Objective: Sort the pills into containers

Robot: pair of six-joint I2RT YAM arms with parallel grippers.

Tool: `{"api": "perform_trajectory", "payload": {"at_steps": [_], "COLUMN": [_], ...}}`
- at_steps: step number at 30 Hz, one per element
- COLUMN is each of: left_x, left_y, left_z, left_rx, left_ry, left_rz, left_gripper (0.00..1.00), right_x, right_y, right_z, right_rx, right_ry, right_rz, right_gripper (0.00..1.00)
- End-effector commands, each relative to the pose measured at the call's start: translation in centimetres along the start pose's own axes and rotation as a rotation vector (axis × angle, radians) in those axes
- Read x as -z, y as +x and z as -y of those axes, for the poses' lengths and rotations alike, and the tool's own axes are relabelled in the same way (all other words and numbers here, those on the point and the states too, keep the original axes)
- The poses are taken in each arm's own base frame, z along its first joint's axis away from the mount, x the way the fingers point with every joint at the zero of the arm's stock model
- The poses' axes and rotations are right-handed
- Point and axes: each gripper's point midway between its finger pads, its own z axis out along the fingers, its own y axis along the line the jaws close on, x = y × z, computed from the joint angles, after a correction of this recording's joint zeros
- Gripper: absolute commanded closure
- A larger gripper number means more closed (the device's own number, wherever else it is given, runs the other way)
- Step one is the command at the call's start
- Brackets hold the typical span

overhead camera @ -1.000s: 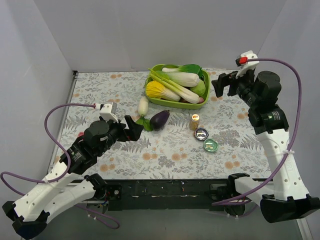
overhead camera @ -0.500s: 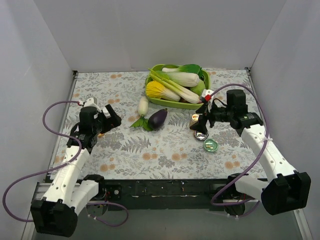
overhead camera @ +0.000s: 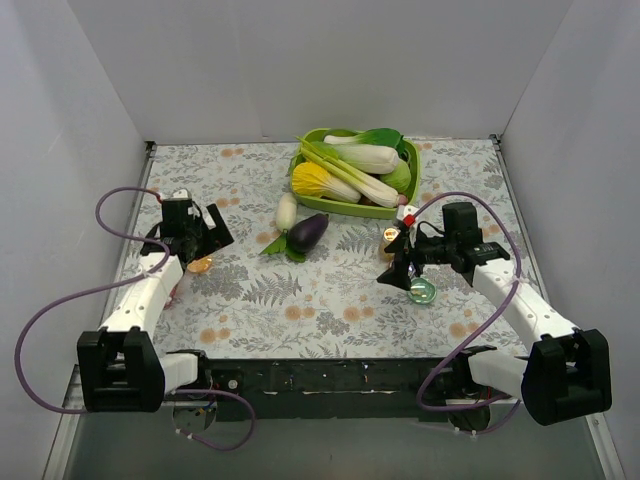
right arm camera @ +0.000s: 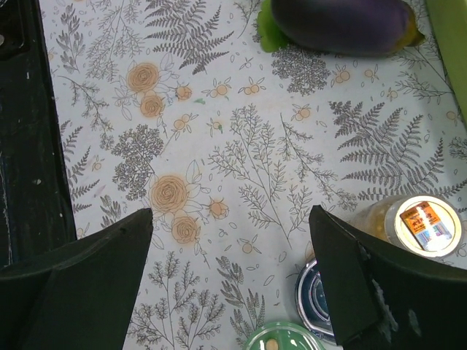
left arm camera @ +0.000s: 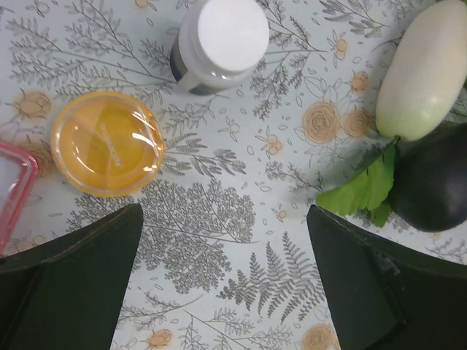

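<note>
The orange dish [left arm camera: 107, 142] lies up and left of my open, empty left gripper [left arm camera: 226, 288]; in the top view the dish [overhead camera: 200, 265] is just in front of that gripper [overhead camera: 210, 238]. The green dish [right arm camera: 284, 339], with a small tan pill in it, and the dark blue dish [right arm camera: 315, 300] lie at the lower right between the fingers of my open, empty right gripper [right arm camera: 230, 288]. In the top view the right gripper [overhead camera: 394, 274] hovers beside the green dish [overhead camera: 422, 291] and largely hides the blue dish.
A white-capped bottle [left arm camera: 219, 40] stands beyond the orange dish, and a pink-rimmed box [left arm camera: 11, 193] lies at its left. A gold-capped pill bottle [right arm camera: 427, 222] stands by the blue dish. A purple eggplant [overhead camera: 308, 232], a white vegetable [overhead camera: 286, 211] and the lime-green vegetable tray [overhead camera: 408, 152] sit mid-table and behind.
The left arm has swung left and back to the orange dish. The right arm has come down from the back right to just above the blue and green dishes.
</note>
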Motion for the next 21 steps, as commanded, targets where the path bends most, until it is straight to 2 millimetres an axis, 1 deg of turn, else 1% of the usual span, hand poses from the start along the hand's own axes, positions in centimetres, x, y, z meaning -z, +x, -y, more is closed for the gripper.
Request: {"api": "perform_trajectory", "payload": {"at_steps": [1, 4, 7, 8, 9, 10, 13, 14, 16, 17, 21], "left_x": [-0.7, -1.7, -2.4, -2.5, -2.8, -3.3, -4.2, -4.9, -5.7, -6.4, -7.0], "left_y": [-3.7, -3.2, -2.3, -2.6, -2.6, -2.1, -2.1, -1.8, -1.6, -1.0, -0.6], "left_z": [-1.3, -3.4, -4.1, -5.3, -5.5, -5.7, -6.4, -7.1, -7.7, -8.1, -7.8], "left_rx": [-0.132, -0.186, -0.181, -0.143, -0.134, -0.127, -0.109, -0.093, -0.075, -0.063, -0.062], "left_ry": [-0.106, -0.208, -0.232, -0.253, -0.251, -0.249, -0.257, -0.272, -0.276, -0.275, -0.252], "left_rz": [0.071, 0.035, 0.007, 0.006, 0.009, -0.010, -0.023, -0.045, -0.062, -0.093, -0.123], "left_gripper": [0.03, 0.02, 0.02, 0.02, 0.02, 0.02, 0.02, 0.02, 0.02, 0.02, 0.02], "right_x": [-0.1, -0.1, 0.0, -0.1, -0.1, -0.1, -0.2, -0.2, -0.2, -0.2, -0.2], "right_y": [-0.9, -0.7, -0.7, -0.8, -0.7, -0.8, -0.6, -0.7, -0.7, -0.6, -0.6], "right_z": [-0.2, -0.5, -0.5, -0.5, -0.6, -0.6, -0.6, -0.6, -0.6, -0.7, -0.7], "right_rx": [0.075, 0.090, 0.091, 0.090, 0.086, 0.090, 0.081, 0.085, 0.080, 0.078, 0.082], "right_ry": [-0.024, -0.028, -0.029, -0.033, -0.037, -0.039, -0.044, -0.045, -0.048, -0.051, -0.051], "right_rz": [0.047, 0.052, 0.055, 0.056, 0.055, 0.055, 0.049, 0.050, 0.049, 0.048, 0.046], "right_gripper": [0.05, 0.05, 0.05, 0.05, 0.05, 0.05, 0.05, 0.05, 0.05, 0.05, 0.05]}}
